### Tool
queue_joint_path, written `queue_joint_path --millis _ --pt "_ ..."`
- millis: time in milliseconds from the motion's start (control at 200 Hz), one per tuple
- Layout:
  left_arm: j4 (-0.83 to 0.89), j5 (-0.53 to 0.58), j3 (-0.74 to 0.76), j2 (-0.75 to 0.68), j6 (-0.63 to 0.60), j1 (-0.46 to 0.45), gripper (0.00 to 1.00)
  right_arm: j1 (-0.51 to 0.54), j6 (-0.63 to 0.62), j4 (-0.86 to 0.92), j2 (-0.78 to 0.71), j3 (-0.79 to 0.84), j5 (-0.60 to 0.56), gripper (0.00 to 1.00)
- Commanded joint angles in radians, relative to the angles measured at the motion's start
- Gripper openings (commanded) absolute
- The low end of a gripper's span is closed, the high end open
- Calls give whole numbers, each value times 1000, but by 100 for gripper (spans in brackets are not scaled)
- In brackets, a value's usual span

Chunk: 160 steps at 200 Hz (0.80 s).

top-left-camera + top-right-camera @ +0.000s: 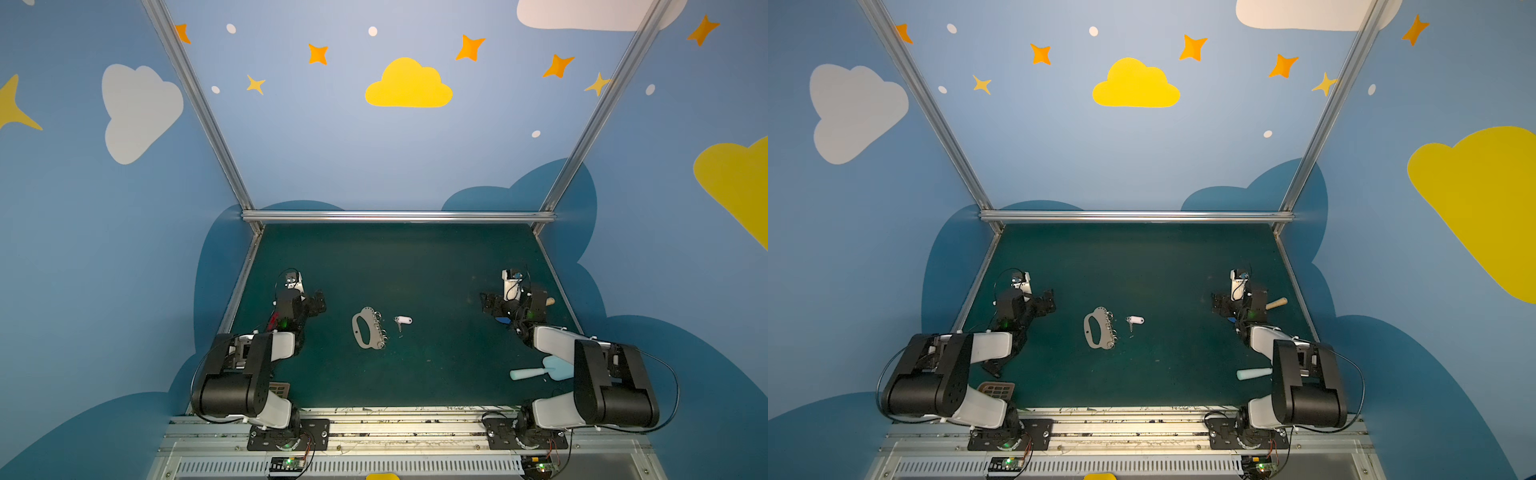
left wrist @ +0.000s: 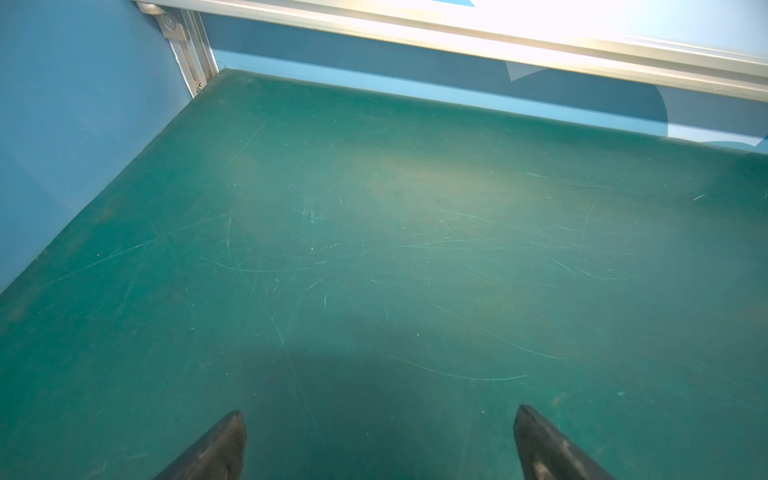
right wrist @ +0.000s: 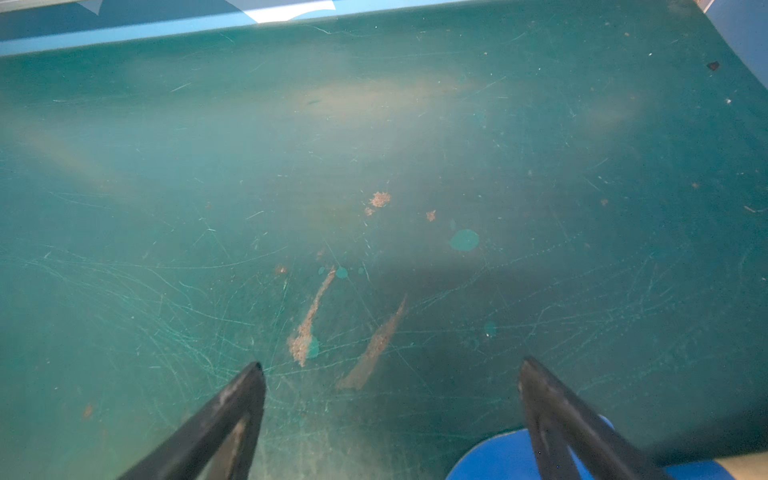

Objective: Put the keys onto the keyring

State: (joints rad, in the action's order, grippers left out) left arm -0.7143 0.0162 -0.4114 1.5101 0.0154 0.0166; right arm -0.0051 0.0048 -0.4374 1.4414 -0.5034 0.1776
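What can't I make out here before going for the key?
- Key: blade and head hole too small in both top views; absent from both wrist views.
- Split rings on the keyring: too small to count, both top views.
- Pale blue spatula: blade hidden behind the right arm in a top view.
- Red item: mostly hidden under the left arm in a top view.
- Blue object: cut off by the right wrist view's edge.

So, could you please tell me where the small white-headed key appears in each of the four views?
In a top view: the key lies mid-table, just right of the keyring.
In a top view: the key lies mid-table, just right of the keyring.
Left wrist: not in it; only green mat shows.
Right wrist: not in it.
Shared landmark: the keyring, in both top views.
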Motion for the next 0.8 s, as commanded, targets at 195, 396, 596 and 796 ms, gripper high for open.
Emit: queue_joint_path --millis 195,396,596,796 --pt "344 32 -177 -106 10 2 100 -3 -19 243 -110 -139 80 88" --pt "831 -25 -400 -254 157 -3 100 140 -262 307 -196 -202 291 83" --pt "1006 -150 -383 -367 292 -26 100 423 -410 672 -52 -387 355 56" --pt "980 -133 -291 -496 317 -89 100 662 -384 765 134 -504 327 41"
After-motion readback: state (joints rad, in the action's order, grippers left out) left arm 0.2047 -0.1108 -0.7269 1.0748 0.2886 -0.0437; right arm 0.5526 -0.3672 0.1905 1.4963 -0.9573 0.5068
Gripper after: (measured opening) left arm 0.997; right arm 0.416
